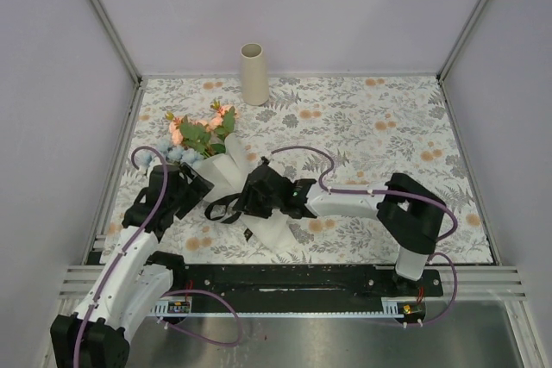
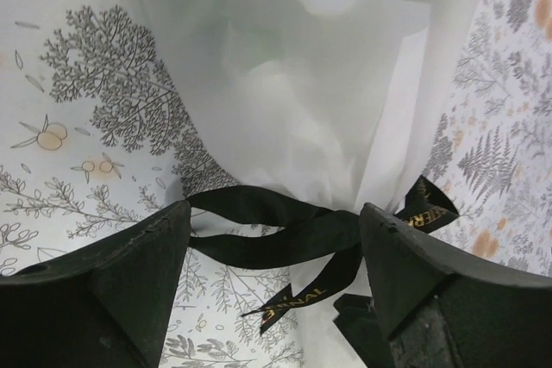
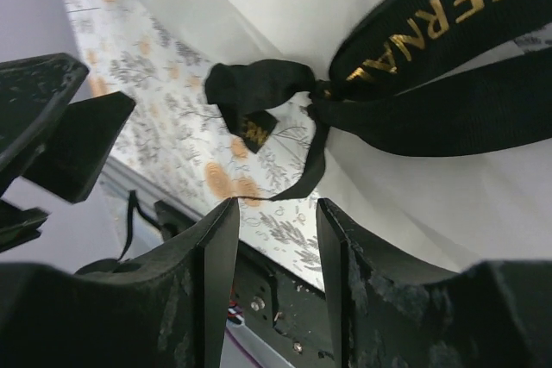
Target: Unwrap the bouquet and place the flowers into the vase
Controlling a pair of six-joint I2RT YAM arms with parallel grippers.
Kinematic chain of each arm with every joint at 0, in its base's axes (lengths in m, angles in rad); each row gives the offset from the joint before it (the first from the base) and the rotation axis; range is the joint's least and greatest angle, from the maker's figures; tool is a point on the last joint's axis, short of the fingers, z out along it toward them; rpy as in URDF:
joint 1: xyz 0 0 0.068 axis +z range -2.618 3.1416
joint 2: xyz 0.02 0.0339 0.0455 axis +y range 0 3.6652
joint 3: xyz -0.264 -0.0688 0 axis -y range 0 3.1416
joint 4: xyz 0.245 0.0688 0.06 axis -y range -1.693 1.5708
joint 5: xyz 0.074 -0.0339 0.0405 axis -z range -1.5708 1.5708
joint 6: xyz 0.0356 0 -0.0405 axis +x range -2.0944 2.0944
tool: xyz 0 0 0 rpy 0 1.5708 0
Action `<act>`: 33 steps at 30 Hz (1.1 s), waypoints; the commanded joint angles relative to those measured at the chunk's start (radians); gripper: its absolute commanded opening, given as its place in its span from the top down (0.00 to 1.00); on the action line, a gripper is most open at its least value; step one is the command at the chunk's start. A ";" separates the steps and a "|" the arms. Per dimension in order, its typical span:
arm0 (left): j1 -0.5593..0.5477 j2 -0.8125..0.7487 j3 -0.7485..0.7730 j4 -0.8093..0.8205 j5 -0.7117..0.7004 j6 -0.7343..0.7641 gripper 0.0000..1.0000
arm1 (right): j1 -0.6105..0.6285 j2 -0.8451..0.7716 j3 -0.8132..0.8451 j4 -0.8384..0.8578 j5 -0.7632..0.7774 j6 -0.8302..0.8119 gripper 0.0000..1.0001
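The bouquet (image 1: 216, 170) lies near-left of the vase (image 1: 254, 73), my left tool (image 2: 276, 213) wide open over the ribbon (image 2: 259, 243), right tool (image 3: 276, 213) half-open by the knot (image 3: 259, 84), so I'd pinch a loose tail and pull slowly.

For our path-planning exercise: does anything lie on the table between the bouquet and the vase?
Nothing visible does: only patterned cloth lies between the bouquet and the vase. The paper and tied ribbon wrap it, though.

A cloth (image 1: 388, 135) printed with grey ferns and orange fruit covered the floor between pale walls (image 1: 293, 6) framed by aluminium posts (image 1: 102, 16); a black rail (image 1: 293, 277) ran along its near edge, beside a metal sheet (image 1: 345, 338)
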State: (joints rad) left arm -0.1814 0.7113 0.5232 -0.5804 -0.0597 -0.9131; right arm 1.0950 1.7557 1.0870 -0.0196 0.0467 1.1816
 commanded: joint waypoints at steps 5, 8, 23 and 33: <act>0.013 0.022 -0.052 0.085 0.100 0.003 0.17 | 0.037 0.079 0.094 -0.143 0.122 0.104 0.49; 0.014 0.022 -0.075 0.112 0.116 -0.003 0.17 | 0.037 0.122 0.114 -0.123 0.110 0.105 0.49; 0.017 0.100 -0.112 0.241 0.146 -0.009 0.19 | 0.037 0.047 0.088 -0.015 0.116 0.023 0.98; 0.017 0.223 -0.143 0.350 0.143 -0.013 0.28 | 0.037 -0.007 -0.025 0.227 -0.005 -0.034 1.00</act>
State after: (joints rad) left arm -0.1699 0.9009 0.3828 -0.3256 0.0727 -0.9245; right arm 1.1267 1.8084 1.0985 0.0593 0.0944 1.1919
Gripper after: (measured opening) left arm 0.754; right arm 0.019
